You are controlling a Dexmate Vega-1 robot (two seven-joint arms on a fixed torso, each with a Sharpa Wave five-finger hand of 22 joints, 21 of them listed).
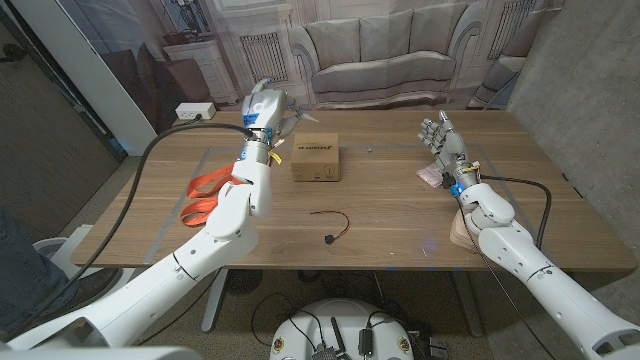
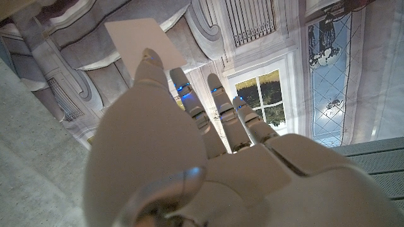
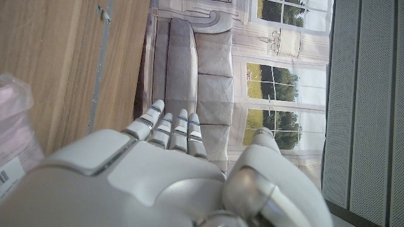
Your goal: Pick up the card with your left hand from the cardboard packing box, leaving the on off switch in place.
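My left hand is raised above the table's far left, just left of the cardboard packing box. It pinches a white card between thumb and finger; in the head view the card pokes out toward the box, above its top. The box is brown with printed labels. A small black part with a red and black wire lies on the table in front of the box. My right hand stands upright at the right, fingers apart, holding nothing. The left hand and right hand show from behind in the wrist views.
An orange strap lies in loops by my left forearm. A pink plastic packet sits beside my right wrist, also seen as a clear packet. A beige object lies under the right forearm. Bare wood spreads between the arms.
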